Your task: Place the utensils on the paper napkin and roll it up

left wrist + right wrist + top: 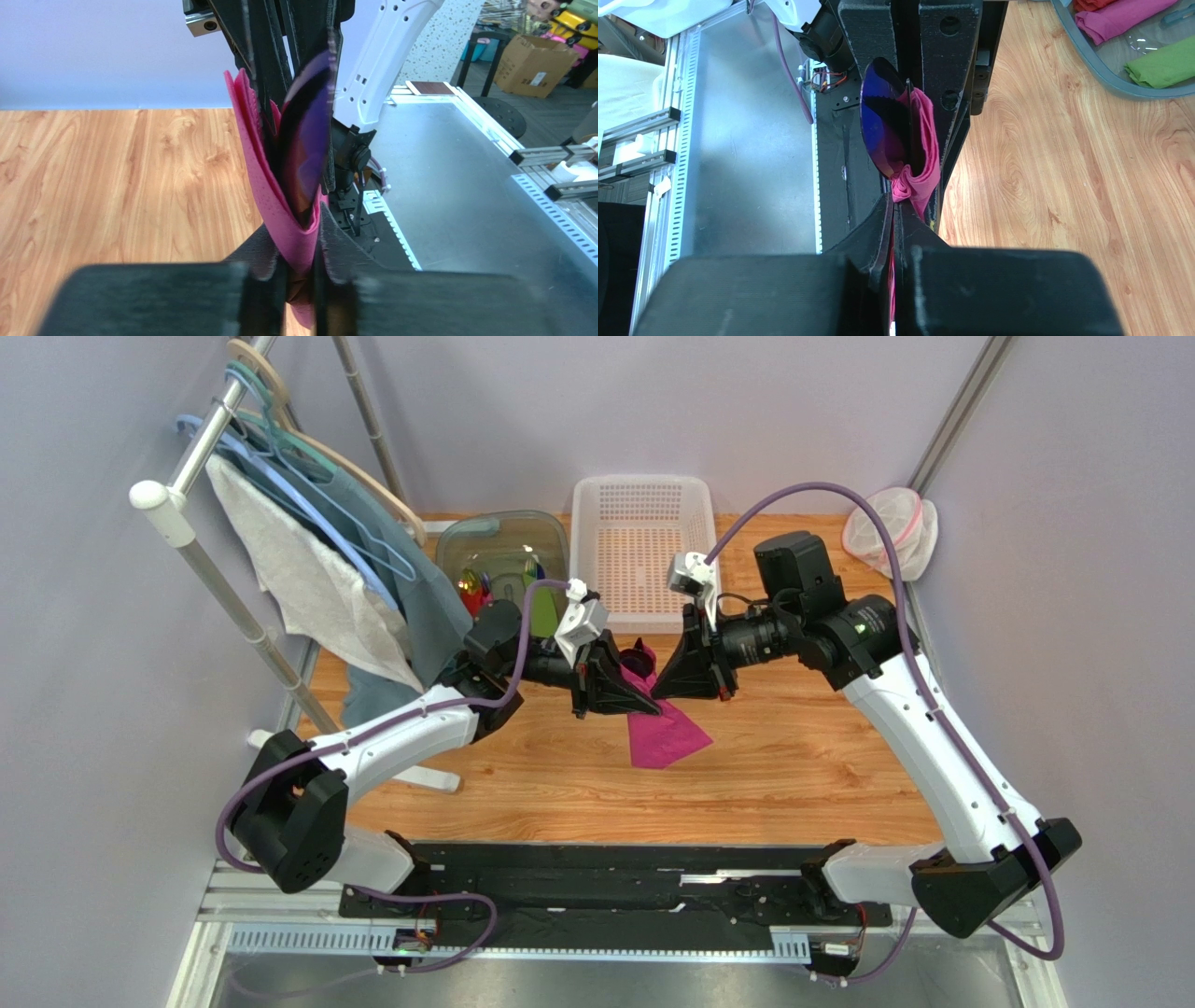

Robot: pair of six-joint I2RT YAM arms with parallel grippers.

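Napkin (668,737) folded round spoon (882,129), left gripper (300,271) clamped on napkin, right gripper (898,212) clamped on it opposite, above table (800,784)

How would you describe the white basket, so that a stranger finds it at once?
Look at the far edge of the wooden table. The white basket stands there beside a grey-green tub; only it is white and perforated.
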